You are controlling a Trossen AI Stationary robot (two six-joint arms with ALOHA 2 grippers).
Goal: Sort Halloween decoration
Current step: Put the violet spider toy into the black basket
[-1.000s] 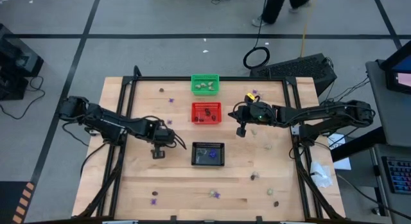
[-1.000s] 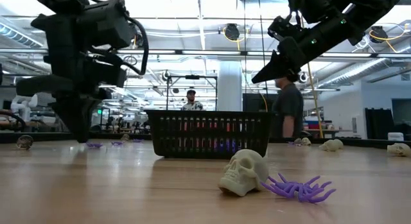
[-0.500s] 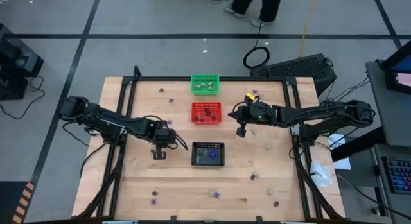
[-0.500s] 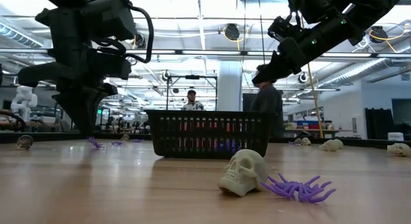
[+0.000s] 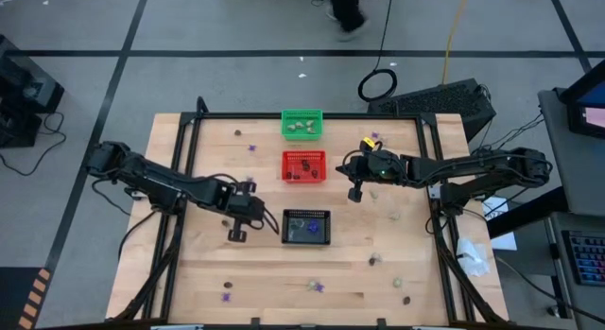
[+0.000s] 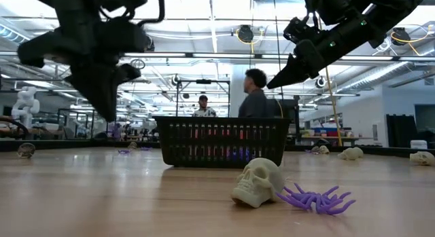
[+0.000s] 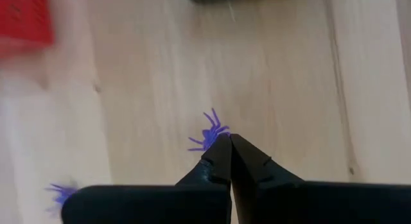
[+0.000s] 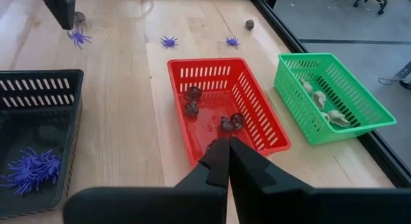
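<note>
My left gripper (image 5: pixel 236 234) hangs just left of the black basket (image 5: pixel 307 227), shut on a purple spider (image 7: pixel 209 131); it is clear of the table in the low view (image 6: pixel 107 111). My right gripper (image 5: pixel 355 196) is shut on nothing and hovers right of the red basket (image 5: pixel 304 165), which holds brown trinkets (image 8: pixel 228 122). Cream trinkets (image 8: pixel 324 105) lie in the green basket (image 5: pixel 302 124). Purple spiders (image 8: pixel 29 169) lie in the black basket (image 8: pixel 38 89). More spiders (image 8: pixel 169 41) lie loose on the wood. My left gripper pinches the purple spider (image 7: pixel 217 135) between the very tips of its two fingers, which slant steeply down from above. Most of the spider sticks out beyond the tips, and it is lifted clear of the table.
A cream skull (image 6: pixel 257 183) and a purple spider (image 6: pixel 316 199) lie near the front edge. Loose trinkets are scattered along the near edge (image 5: pixel 318 286) and right side (image 5: pixel 395 215). A person (image 6: pixel 255 94) walks behind the table. Bare wood lies between the baskets and the left arm.
My left gripper has risen, rolled a little and shifted toward the black basket and the near edge, staying shut. The purple spider that lay under its tips has come up off the table with it. A person has walked across the room behind.
</note>
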